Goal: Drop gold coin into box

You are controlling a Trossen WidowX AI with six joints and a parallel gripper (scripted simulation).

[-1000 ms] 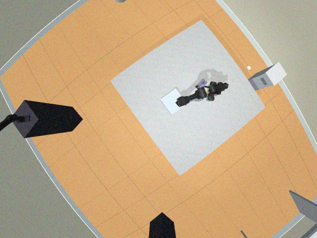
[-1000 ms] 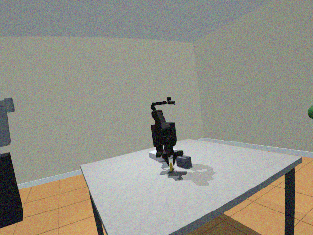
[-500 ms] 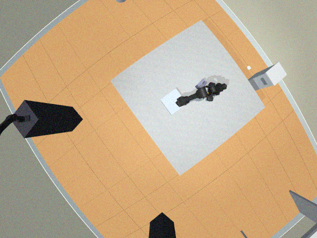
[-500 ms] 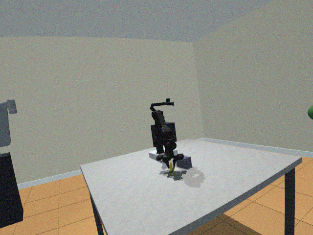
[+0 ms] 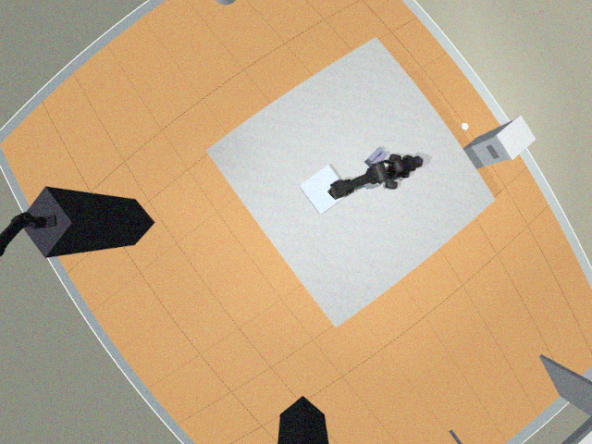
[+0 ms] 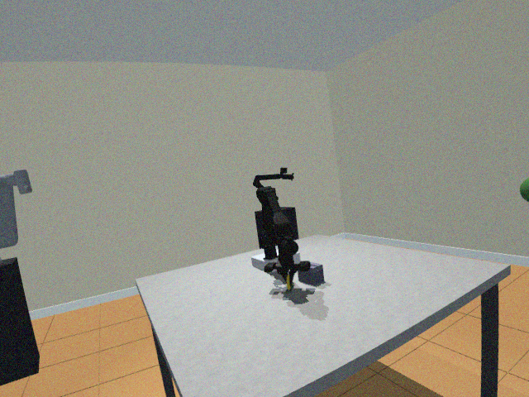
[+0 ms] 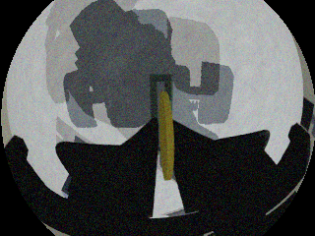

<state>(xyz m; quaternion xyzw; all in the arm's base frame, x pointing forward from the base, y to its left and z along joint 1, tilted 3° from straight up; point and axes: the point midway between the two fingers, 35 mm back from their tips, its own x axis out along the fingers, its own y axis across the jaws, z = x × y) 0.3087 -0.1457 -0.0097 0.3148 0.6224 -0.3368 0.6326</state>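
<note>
The gold coin stands on edge between the fingertips. My gripper points down and is shut on the coin, low over the table. The dark-green holder shows at the coin's far end in the wrist view; I cannot tell whether the coin's lower edge still sits in it. The grey box stands close beside the gripper, with its narrow slot showing in the lid in the top view. The arm hides the coin and the holder in the top view.
The arm's white base block stands on the light grey table, behind the gripper in the exterior view. The box is the nearest obstacle, to the gripper's right in that view.
</note>
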